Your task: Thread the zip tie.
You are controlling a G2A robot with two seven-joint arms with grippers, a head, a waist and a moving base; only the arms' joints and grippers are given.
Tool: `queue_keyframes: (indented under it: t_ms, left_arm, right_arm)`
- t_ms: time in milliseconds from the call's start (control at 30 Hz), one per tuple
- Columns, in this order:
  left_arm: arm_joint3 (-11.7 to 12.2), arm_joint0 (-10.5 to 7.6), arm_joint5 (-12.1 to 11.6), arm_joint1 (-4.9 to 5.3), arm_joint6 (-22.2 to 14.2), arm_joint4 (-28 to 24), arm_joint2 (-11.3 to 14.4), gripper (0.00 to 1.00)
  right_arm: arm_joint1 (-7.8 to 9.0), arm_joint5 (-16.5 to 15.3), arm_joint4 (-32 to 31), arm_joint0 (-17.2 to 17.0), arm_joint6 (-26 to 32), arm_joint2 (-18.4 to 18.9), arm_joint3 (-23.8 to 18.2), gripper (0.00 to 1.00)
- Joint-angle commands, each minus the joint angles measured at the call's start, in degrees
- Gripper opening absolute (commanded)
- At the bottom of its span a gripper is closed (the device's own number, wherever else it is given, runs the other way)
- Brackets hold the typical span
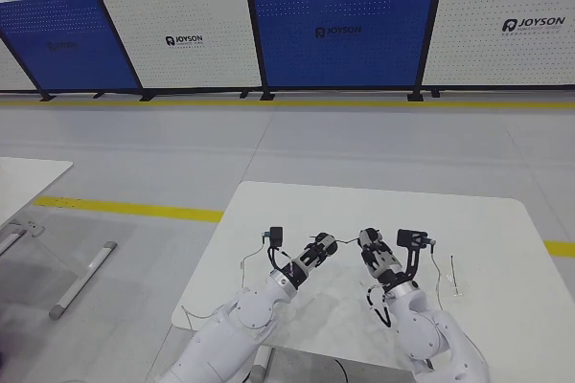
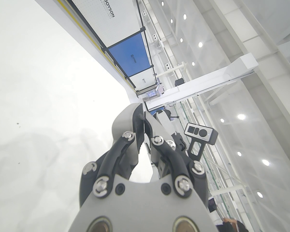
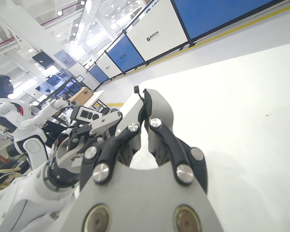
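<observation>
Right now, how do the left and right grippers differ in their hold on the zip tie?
The right gripper holds the zip tie by its head end; the left gripper holds plain strap. The head stands clear of the right gripper's fingertips; the left gripper shows barely a nub. Both are shut on it, facing over the table.

Table (image 1: 489, 297) top smooth matt white; right gripper (image 3: 144, 97) fingers (image 3: 162, 108) matt grey plastic, pads (image 3: 148, 104) black ribbed, pins (image 3: 155, 122) shiny metal; zip tie (image 3: 136, 89) black plastic.
</observation>
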Motion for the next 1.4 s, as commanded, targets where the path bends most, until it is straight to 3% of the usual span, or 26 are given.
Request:
queue_keyframes:
  t_ms: [0, 533, 800, 1200, 1233, 1367]
  left_arm:
    - [0.00, 0.00, 0.00, 0.00, 0.00, 0.00, 0.00, 0.00]
    - [0.00, 0.00, 0.00, 0.00, 0.00, 0.00, 0.00, 0.00]
    - [0.00, 0.00, 0.00, 0.00, 0.00, 0.00, 0.00, 0.00]
    - [0.00, 0.00, 0.00, 0.00, 0.00, 0.00, 0.00, 0.00]
    - [0.00, 0.00, 0.00, 0.00, 0.00, 0.00, 0.00, 0.00]
    - [0.00, 0.00, 0.00, 0.00, 0.00, 0.00, 0.00, 0.00]
  right_arm:
    - [-0.03, 0.02, -0.04, 0.06, 0.02, -0.11, 0.13, 0.00]
    - [-0.29, -0.78, 2.28, 1.04, 1.89, -0.35, 1.83, 0.00]
    - [-0.20, -4.75, 6.59, 1.07, 2.54, 0.88, 2.76, 0.00]
    - [-0.13, -5.40, 7.31, 1.48, 3.97, 1.00, 3.50, 0.00]
    - [-0.11, -5.45, 7.29, 1.46, 3.96, 1.02, 3.46, 0.07]
    - [-0.05, -5.48, 6.89, 1.23, 3.58, 1.13, 3.14, 0.16]
